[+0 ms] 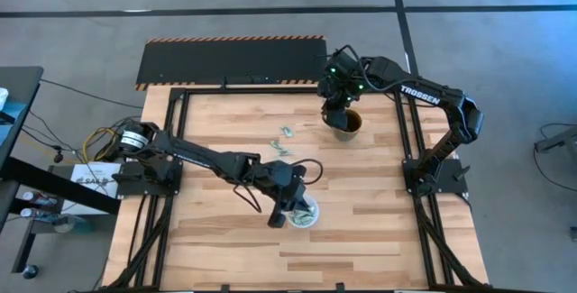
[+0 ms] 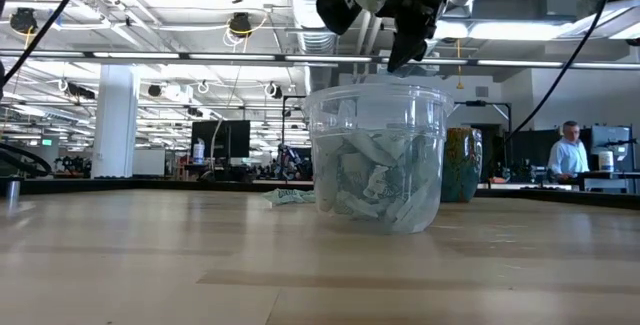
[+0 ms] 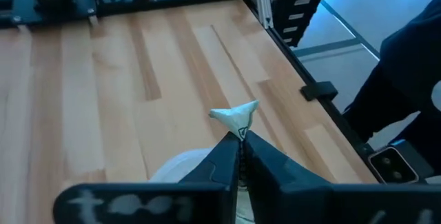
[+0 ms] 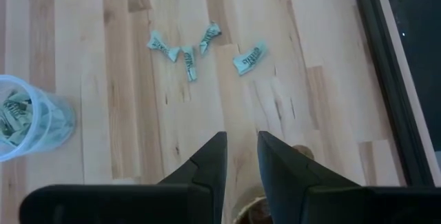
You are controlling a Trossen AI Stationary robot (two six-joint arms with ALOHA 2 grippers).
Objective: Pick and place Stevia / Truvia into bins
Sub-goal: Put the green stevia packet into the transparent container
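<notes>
Left end effector (image 3: 240, 138) directly above cup (image 1: 303, 214), closed on one sachet (image 3: 236, 117) pinched at its edge, free end sticking out past the fingertips. Cup near bench (image 1: 379, 230) middle, already part-filled with sachets (image 2: 375, 180). Release looks like the next move: straight drop, sachet over the cup mouth, no sideways travel needed.

Loose sachets (image 4: 200, 50), four visible, on bench beyond cup, between cup and mug (image 1: 347, 123).

Right end effector (image 4: 241, 158) over mug, well apart from cup, narrowly parted, holding nothing. Left arm nearer to cup.
</notes>
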